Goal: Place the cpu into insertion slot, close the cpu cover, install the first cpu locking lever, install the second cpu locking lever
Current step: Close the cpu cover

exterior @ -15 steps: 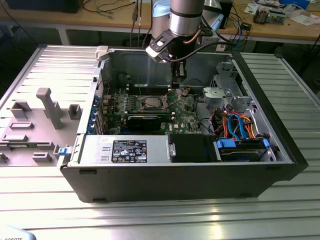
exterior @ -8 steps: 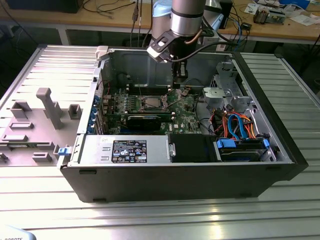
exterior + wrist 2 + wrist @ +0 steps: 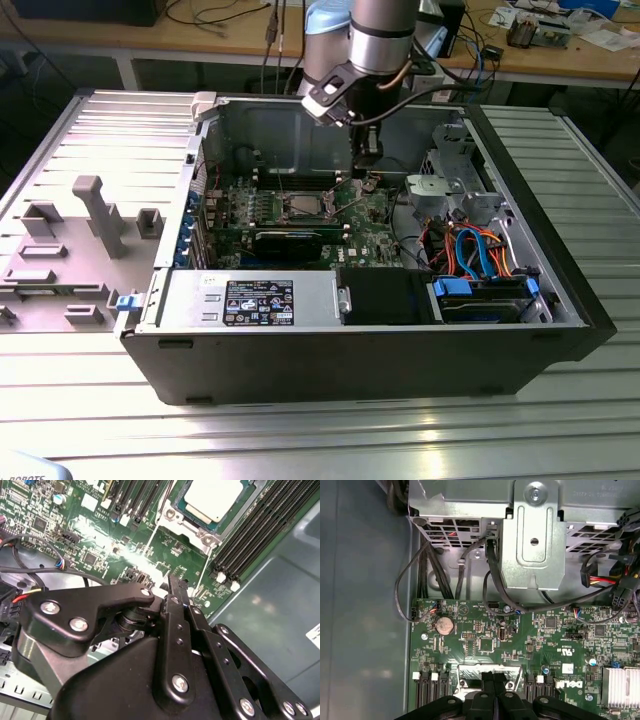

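Benchtop case (image 3: pixel 300 370), cpu (image 3: pixel 215 497) in insertion slot (image 3: pixel 176 517)

Cropped, or too small to read
The cpu (image 3: pixel 215 497) is cropped by the second wrist view's edge; in the exterior view the insertion slot (image 3: pixel 303 207) around it is too small to be judged.

Above the insertion slot (image 3: pixel 189 527) the case (image 3: pixel 350 365) stands open, so you have free room straight down. Toward the exterior view's right of your tool (image 3: pixel 367 178), the silver drive cage (image 3: pixel 440 185) and loose black cables (image 3: pixel 488 560) crowd close; the case's far wall (image 3: pixel 280 130) rises just beyond it.
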`<control>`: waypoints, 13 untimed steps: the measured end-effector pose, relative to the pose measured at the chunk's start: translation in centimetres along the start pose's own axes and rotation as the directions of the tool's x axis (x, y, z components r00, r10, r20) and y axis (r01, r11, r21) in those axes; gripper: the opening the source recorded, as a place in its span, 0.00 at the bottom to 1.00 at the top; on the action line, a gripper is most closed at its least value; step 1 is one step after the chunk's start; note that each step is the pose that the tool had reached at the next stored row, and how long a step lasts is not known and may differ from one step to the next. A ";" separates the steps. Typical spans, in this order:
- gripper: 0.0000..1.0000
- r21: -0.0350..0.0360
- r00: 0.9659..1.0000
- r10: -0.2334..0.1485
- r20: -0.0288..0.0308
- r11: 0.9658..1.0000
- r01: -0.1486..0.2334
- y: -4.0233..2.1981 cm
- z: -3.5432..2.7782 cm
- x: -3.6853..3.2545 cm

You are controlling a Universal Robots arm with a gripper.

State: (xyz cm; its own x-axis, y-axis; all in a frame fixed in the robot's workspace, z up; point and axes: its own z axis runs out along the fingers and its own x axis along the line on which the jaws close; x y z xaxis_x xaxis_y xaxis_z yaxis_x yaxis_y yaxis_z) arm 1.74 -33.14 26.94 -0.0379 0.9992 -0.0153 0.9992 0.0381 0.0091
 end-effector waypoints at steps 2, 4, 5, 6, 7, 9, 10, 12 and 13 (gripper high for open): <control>0.11 0.000 1.000 0.000 0.000 1.000 0.000 0.16 0.03 -0.01; 0.11 0.000 1.000 0.000 0.000 1.000 0.000 0.33 0.07 -0.01; 0.11 0.000 1.000 0.000 0.000 1.000 0.000 0.41 0.12 -0.01; 0.11 0.000 1.000 0.000 0.000 1.000 0.000 0.48 0.16 -0.01; 0.11 0.000 1.000 0.000 0.001 1.000 0.000 0.68 0.24 -0.02; 0.11 0.000 1.000 0.000 0.003 1.000 0.000 0.98 0.37 -0.03; 0.11 0.000 1.000 0.000 0.005 1.000 0.000 1.10 0.41 -0.03; 0.11 0.000 1.000 0.000 0.006 1.000 0.000 1.34 0.45 -0.05; 0.11 0.000 1.000 0.000 0.006 1.000 0.000 1.48 0.47 -0.05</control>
State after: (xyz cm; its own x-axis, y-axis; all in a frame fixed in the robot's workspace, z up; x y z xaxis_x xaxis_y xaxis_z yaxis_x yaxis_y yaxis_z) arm 3.23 -33.14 26.48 -0.0379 0.9991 -0.0212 0.9992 0.0381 0.0089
